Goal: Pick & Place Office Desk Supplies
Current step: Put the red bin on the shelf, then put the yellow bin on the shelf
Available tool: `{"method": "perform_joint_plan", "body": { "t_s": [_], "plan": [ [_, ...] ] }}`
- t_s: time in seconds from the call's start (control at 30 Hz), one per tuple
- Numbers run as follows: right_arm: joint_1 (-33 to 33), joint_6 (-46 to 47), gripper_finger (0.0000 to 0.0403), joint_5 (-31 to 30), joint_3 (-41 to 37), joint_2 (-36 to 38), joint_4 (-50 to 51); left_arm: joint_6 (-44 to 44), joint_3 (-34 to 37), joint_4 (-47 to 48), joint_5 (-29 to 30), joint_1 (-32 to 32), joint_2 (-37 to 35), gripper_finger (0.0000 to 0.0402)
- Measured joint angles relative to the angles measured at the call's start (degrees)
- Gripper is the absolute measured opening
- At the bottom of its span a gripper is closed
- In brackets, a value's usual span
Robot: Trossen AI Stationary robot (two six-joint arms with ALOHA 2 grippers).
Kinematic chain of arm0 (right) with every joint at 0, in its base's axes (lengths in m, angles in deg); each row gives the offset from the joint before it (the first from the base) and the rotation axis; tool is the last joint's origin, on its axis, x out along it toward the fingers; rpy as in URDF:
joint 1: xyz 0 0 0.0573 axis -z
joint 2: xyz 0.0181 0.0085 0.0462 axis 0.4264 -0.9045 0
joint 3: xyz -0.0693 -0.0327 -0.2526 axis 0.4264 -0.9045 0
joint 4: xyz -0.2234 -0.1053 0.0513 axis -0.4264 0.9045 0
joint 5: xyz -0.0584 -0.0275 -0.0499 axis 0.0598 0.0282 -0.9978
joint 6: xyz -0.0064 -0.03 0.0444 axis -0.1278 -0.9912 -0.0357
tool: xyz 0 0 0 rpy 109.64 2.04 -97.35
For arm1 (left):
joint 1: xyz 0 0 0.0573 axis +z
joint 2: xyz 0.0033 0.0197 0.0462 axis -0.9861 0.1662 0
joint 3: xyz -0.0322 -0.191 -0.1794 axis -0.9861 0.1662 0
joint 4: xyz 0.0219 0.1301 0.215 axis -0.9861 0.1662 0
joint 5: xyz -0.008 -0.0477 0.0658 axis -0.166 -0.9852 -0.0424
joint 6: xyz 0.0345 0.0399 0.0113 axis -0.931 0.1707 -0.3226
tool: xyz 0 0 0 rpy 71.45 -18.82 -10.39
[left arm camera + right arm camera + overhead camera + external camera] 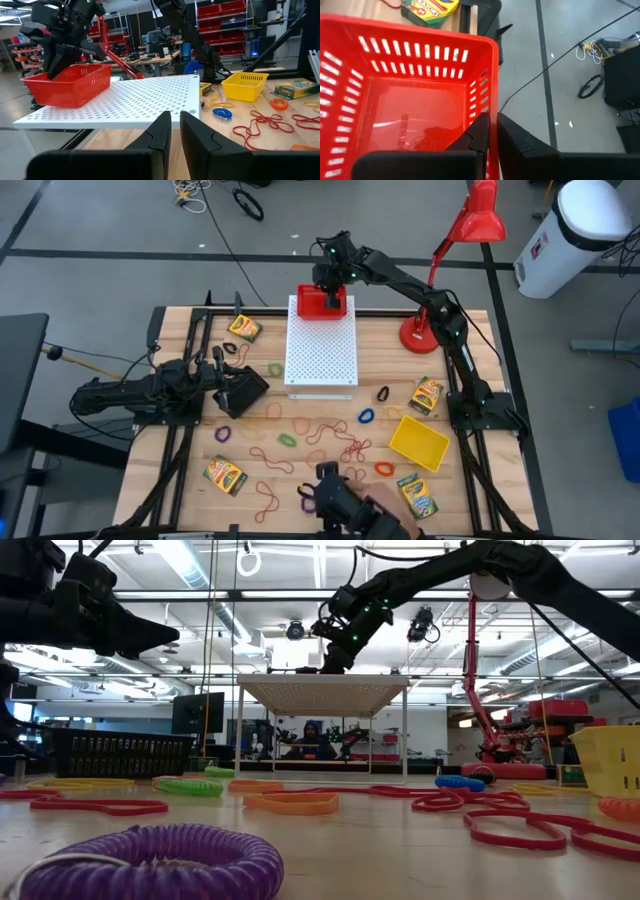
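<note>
At frame left the left gripper [243, 388] hovers, jaws pressed nearly together, empty. Rubber bands [330, 442] and crayon boxes [225, 475] lie lower centre: bands limp, boxes light and stiff—pinch their sides. Upper centre, the right gripper [331, 298] pinches the red basket [320, 305] rim.

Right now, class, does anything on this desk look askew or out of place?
Yes: the red basket sits tilted at the white perforated board's far edge, one side lifted, the right hand pinching its rim.
</note>
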Motion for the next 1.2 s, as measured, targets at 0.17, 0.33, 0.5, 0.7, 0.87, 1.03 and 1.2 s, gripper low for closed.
{"method": "perform_joint_plan", "body": {
  "t_s": [0.17, 0.33, 0.5, 0.7, 0.87, 1.03, 1.2],
  "plan": [
    [-0.74, 0.79, 0.0030, -0.60, 0.00, -0.07, -1.22, -0.02, 0.00, -0.01, -0.02, 0.00, -0.02, 0.0050],
    [-1.27, 1.03, 0.0039, -2.94, 0.02, -0.07, -1.48, 0.00, 0.00, -0.02, 0.00, 0.02, -0.02, 0.0050],
    [-1.41, 1.02, 0.0067, -3.62, 0.00, -0.15, -1.36, -0.01, -0.02, 0.00, -0.01, 0.01, -0.02, 0.0050],
    [-1.63, 1.95, 0.0106, -7.38, 0.00, -0.15, -2.88, -0.02, -0.02, -0.02, -0.02, 0.00, -0.02, 0.0050],
    [-2.88, 3.13, 0.0145, -12.84, 0.02, 0.15, -5.44, -0.01, -0.01, -0.01, -0.01, 0.00, -0.01, 0.0050],
    [-6.25, 3.29, 0.0164, -18.50, 0.10, 2.84, -4.96, 0.00, 0.00, 0.00, -0.02, 0.00, 0.00, 0.0050],
    [-9.89, 8.78, 0.0117, -23.15, 0.17, 6.67, 0.09, -0.02, -0.02, -0.01, 0.00, 0.00, 0.00, 0.0050]
  ]
}}
